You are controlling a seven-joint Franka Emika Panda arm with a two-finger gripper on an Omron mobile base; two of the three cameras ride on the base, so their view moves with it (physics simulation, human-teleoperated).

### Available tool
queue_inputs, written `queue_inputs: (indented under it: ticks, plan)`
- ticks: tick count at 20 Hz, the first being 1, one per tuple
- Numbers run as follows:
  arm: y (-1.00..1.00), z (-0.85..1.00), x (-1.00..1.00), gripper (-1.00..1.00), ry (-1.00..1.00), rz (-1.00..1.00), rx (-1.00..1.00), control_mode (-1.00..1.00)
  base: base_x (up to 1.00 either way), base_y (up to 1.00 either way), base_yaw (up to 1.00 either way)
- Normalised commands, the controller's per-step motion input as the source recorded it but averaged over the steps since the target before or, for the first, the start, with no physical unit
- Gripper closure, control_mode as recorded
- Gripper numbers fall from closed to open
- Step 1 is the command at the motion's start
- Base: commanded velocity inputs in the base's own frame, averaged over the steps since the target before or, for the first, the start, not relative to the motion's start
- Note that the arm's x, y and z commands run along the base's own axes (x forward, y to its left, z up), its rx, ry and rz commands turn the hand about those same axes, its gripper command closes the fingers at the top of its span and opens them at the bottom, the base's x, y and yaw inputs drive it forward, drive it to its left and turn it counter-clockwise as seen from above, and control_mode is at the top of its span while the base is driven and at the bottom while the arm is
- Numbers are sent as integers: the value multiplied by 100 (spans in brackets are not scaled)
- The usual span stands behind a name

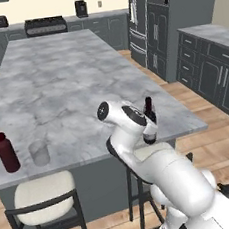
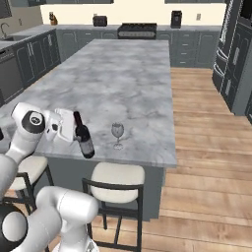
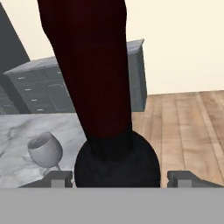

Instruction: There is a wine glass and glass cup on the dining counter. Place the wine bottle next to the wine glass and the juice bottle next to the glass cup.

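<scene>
Going from the left along the near edge of the counter point(image 1: 72, 81), we see the juice bottle point(image 1: 6, 152) upright near the near left corner, with the cup point(image 1: 39, 152) just beside it on its right. Well apart from these, toward the near right corner, the gripper point(image 2: 74, 134) holds the wine bottle point(image 2: 83, 134), which leans with its neck toward the hand and its base close to the near edge; we cannot tell whether the base touches the marble. The wine glass point(image 2: 117, 133) stands upright just to the right of the bottle.

From the hand camera, the wine bottle point(image 3: 100, 87) sits between the two fingertips point(image 3: 59, 178), its dark red neck running up the frame, and the fingers are clamped on it. The wine glass point(image 3: 44, 150) shows to one side of it there.

The left base camera takes in the juice bottle and cup; the right base camera gives the wine glass and the bottle's lean.
</scene>
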Motion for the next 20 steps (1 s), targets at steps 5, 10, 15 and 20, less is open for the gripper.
queue_inputs:
  ticks: [5,10,15,20]
  plan:
    - [0,0,44,100,3,11,0,-100,0,0,0]
    - [-3,-4,32,100,1,19,1,-100,0,0,0]
    - [-9,-11,28,100,0,16,1,-100,0,0,0]
    - [-6,-19,24,100,2,14,2,-100,0,0,0]
